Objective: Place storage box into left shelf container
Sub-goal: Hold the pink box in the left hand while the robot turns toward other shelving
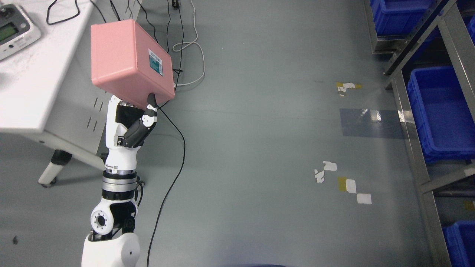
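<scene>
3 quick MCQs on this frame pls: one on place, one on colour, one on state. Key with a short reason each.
1. Where do the blue bins sit?
A. on the white table
B. on the metal shelf at the picture's right
C. on the floor at centre

2. What colour is the held box?
A. pink
B. green
C. yellow

3. What is the left hand doing?
A. hanging open
B. resting on the table
C. gripping the box

Key: 1 B, the blue bins sit in the metal shelf frame; 2 A, the storage box is pink; 3 C, the left hand has its thumb on the box's face.
</scene>
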`<state>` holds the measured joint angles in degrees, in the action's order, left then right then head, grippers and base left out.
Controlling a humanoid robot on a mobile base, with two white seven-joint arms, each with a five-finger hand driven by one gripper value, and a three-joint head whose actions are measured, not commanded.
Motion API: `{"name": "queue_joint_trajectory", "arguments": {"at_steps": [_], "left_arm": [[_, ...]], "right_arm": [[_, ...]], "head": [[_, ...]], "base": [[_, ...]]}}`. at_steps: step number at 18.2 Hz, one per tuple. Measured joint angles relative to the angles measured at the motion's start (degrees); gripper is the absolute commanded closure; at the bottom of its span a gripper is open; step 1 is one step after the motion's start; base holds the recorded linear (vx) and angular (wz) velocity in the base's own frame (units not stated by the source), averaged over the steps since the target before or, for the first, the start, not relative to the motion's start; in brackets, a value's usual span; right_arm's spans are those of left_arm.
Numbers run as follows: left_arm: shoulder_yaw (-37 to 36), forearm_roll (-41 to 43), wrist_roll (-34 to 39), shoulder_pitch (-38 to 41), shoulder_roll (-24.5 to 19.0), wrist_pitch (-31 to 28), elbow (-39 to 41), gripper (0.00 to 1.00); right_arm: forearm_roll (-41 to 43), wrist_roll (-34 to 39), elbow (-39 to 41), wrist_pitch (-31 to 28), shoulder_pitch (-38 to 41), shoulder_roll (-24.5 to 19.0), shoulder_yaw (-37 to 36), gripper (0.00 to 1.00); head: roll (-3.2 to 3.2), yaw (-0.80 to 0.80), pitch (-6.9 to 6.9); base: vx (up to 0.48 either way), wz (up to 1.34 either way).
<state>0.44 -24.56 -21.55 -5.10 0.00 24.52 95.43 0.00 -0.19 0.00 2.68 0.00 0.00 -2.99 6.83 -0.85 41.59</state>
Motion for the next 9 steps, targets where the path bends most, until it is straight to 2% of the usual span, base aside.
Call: {"name": "queue_joint_trajectory", "arguments": {"at_steps": [9], "left_arm": [[-2.59, -1.04, -2.73, 4.01, 0.0, 3.35, 0.12, 0.99]], "right_arm": [[0.0, -0.07, 0.0, 0.07, 0.01, 0.0, 0.0, 0.0]], "head": [[0.0, 0.0, 0.0]], "base": [[0.531, -0.08]]}}
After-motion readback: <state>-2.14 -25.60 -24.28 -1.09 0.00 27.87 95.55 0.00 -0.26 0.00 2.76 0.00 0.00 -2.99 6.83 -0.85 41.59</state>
